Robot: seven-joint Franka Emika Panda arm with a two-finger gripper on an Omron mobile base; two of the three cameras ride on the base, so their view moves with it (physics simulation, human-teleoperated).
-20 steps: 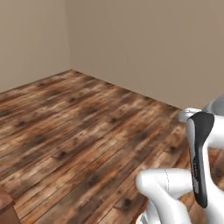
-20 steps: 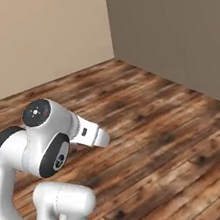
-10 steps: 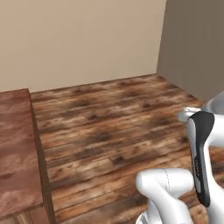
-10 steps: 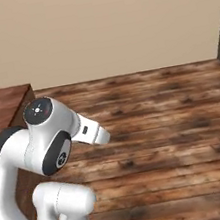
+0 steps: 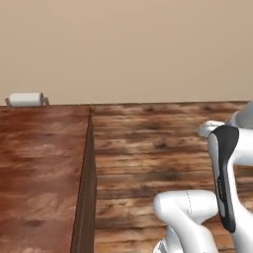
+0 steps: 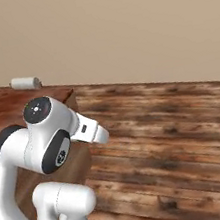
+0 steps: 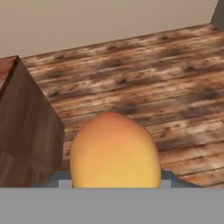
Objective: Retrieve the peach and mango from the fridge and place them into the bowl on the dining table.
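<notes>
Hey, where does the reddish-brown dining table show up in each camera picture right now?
Left base view: dining table covers the lower left, its edge running down left of the middle.
Right base view: its corner sits left of centre, behind the arm.
Hand view: its dark side face is at the left edge, beside the mango.
Shared landmark: the beige wall.

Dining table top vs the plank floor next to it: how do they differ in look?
The dining table has a smooth, glossy, reddish-brown top with no seams; the floor is laid in separate planks, duller, with dark knots and streaks. The table stands raised, showing a dark side wall where it meets the floor, which lies lower and runs to the beige wall. Both are brown wood grain.
</notes>
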